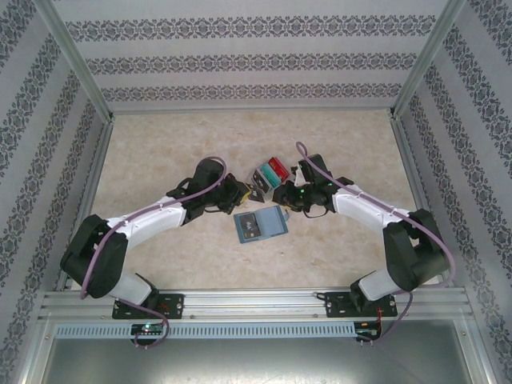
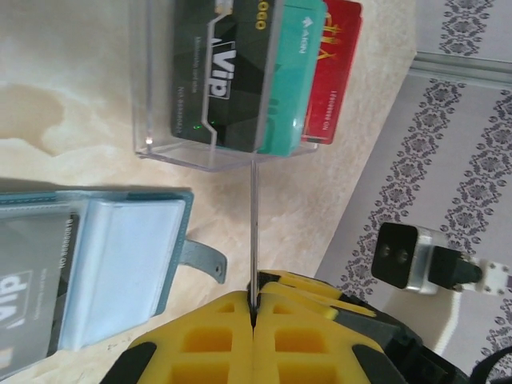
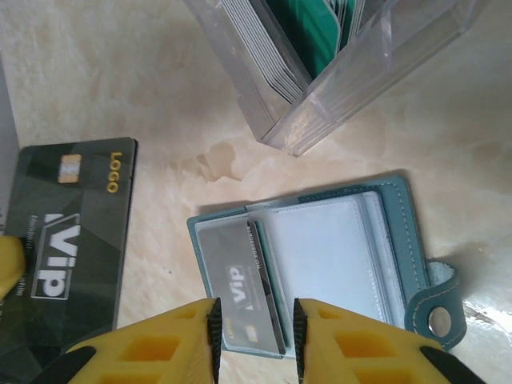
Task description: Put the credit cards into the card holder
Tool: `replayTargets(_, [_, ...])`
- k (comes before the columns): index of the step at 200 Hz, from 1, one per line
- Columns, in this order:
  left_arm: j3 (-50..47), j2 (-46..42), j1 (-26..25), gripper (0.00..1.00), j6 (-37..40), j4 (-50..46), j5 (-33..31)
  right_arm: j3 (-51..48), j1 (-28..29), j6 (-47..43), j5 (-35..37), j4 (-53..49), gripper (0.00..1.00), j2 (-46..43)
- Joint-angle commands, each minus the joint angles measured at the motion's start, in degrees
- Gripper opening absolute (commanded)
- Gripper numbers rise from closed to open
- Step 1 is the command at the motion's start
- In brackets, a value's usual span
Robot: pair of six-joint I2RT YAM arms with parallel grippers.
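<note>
Card holder (image 3: 336, 264): teal-blue wallet, lying open and flat on the table (image 1: 160, 152), between the two arms and nearer their bases than the clear box (image 3: 360, 72). Clear inner pockets face up, and the snap strap (image 3: 436, 308) sticks out at one edge.

Pocketed card (image 3: 240, 296): black, marked "VIP", sitting in the pocket on one side of the wallet.

Held card (image 3: 76, 240): black, "VIP" and "LOGO" printed on its face, off to the side of the wallet. The left wrist view shows it edge-on as a thin line (image 2: 254, 232).

Left gripper (image 2: 254, 308): yellow fingers pressed together on the held card's edge, just beside the wallet.

Right gripper (image 3: 254, 320): yellow fingers spread with nothing between them, poised near the strap end of the wallet.

Clear box: transparent plastic, standing just beyond the wallet. It holds upright cards, among them a black card (image 2: 216, 72), a teal card (image 2: 292, 88) and a red card (image 2: 332, 72).

Table: pale marbled surface inside patterned walls.
</note>
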Motion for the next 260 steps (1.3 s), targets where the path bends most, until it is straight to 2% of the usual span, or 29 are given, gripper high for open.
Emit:
replayTargets(1, [-1.88,-1.22,-0.58,0.0,-2.49,2.67,-1.51,-0.02,-0.02,-0.48,4.09,-0.51,0.32,-2.86])
replayTargets(24, [-3.54,0.04,-0.49,0.0,2.31,13.52,1.23,-1.74,-1.7,2.83,3.52,3.66,0.36,-6.96])
replayTargets(55, [-2.76,3.17,-0.23,0.0,5.54,28.1,8.22,-2.92,-3.83,8.19,-1.71,11.6,0.51,-10.29])
replayTargets(79, [-0.63,5.01,-0.23,0.0,6.59,32.56,10.97,-0.51,-3.99,11.01,-5.95,13.7,0.53,-8.92])
replayTargets(121, [0.14,5.67,-0.23,0.0,6.93,36.44,11.97,0.88,-4.12,14.22,-7.79,16.48,0.49,-7.16])
replayTargets(167, [0.04,5.93,-0.23,0.0,5.79,41.33,13.35,-0.06,-4.17,19.5,-13.24,26.26,0.43,-4.42])
replayTargets(182, [-0.35,6.35,-0.23,0.02,4.51,44.2,13.44,-0.3,-4.42,19.82,-12.07,26.25,0.37,-4.78])
replayTargets(229, [-0.41,9.13,-0.21,0.04,-1.54,55.66,14.78,-1.62,-6.16,19.99,-9.45,25.4,0.37,-5.77])
replayTargets(260, [-1.19,8.86,-0.23,0.04,-2.35,56.99,13.89,-2.8,-6.96,20.38,-7.48,25.59,0.36,-7.66])
